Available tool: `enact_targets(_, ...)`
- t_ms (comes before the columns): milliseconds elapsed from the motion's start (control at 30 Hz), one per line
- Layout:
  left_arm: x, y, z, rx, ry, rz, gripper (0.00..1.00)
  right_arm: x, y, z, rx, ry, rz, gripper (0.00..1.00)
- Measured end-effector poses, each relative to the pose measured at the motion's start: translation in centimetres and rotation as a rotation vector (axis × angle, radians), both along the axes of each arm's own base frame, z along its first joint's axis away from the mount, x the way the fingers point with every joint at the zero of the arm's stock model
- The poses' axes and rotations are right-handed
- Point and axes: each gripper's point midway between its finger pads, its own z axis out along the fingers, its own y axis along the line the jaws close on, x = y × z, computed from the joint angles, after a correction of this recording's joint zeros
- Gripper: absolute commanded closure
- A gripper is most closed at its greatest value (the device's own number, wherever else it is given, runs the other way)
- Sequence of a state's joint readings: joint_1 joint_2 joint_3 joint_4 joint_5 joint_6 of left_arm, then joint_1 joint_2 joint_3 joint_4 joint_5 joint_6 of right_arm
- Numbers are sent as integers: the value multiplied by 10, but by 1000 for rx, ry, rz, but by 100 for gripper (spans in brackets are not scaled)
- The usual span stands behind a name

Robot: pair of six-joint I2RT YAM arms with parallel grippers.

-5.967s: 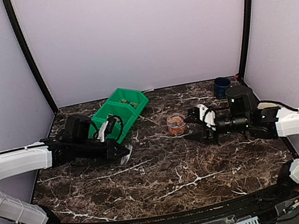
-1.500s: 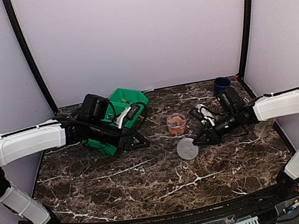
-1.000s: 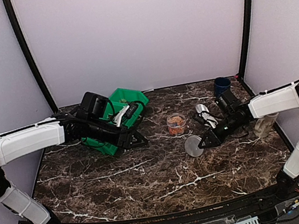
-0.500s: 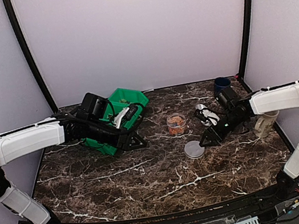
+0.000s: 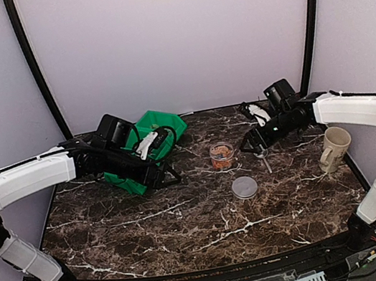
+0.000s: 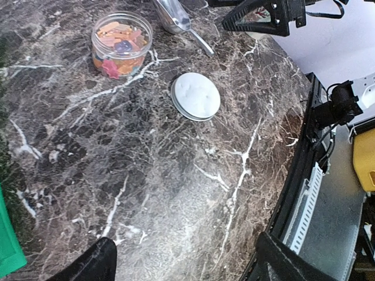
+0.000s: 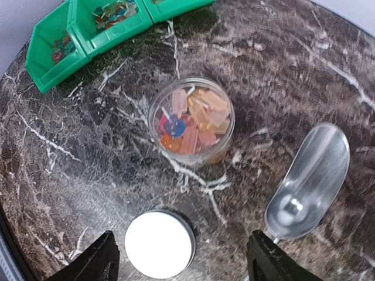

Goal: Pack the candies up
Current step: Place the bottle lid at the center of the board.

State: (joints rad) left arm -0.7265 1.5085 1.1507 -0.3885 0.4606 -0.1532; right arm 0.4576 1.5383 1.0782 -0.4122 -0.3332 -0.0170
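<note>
The candies (image 7: pixel 191 120) fill a small clear jar (image 5: pixel 221 155) that stands uncapped mid-table, and more candies (image 7: pixel 115 10) lie in the green bin (image 5: pixel 146 142). A flat whitish lid (image 5: pixel 244 187) lies on the marble in front of the jar. My right gripper (image 5: pixel 251 133) hovers open just right of and above the jar, nothing between its fingers; in the right wrist view (image 7: pixel 184 260) the lid (image 7: pixel 159 244) sits below it. My left gripper (image 5: pixel 168 157) is open and empty beside the bin, facing the jar (image 6: pixel 122 44) and lid (image 6: pixel 195 96).
A shiny metal scoop (image 7: pixel 307 181) lies right of the jar, under my right arm. A cream mug (image 5: pixel 335 147) stands at the right edge. The table's front edge with a cable rail (image 6: pixel 319 175) shows in the left wrist view.
My right gripper opened, let go of the lid and pulled up and back toward the far right; the lid now lies flat on the table. My left gripper opened wider.
</note>
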Motion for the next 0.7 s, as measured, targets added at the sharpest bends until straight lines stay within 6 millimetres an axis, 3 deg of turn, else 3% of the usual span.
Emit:
enact_targets(100,7,7,11,14,-67,36,13,20,9,13,20,-39,-38,22)
enact_targets(233,15,17,23,15,-159,81,13,44,19,12,31,-66,-89,22)
enact_targets(467,23,30,7,62,-199,125,12,78,34,-12,47,-42,-148,22)
enact_targets(700,29,35,-1,68,-221,153,9,94,49,-28,102,-7,-173,22)
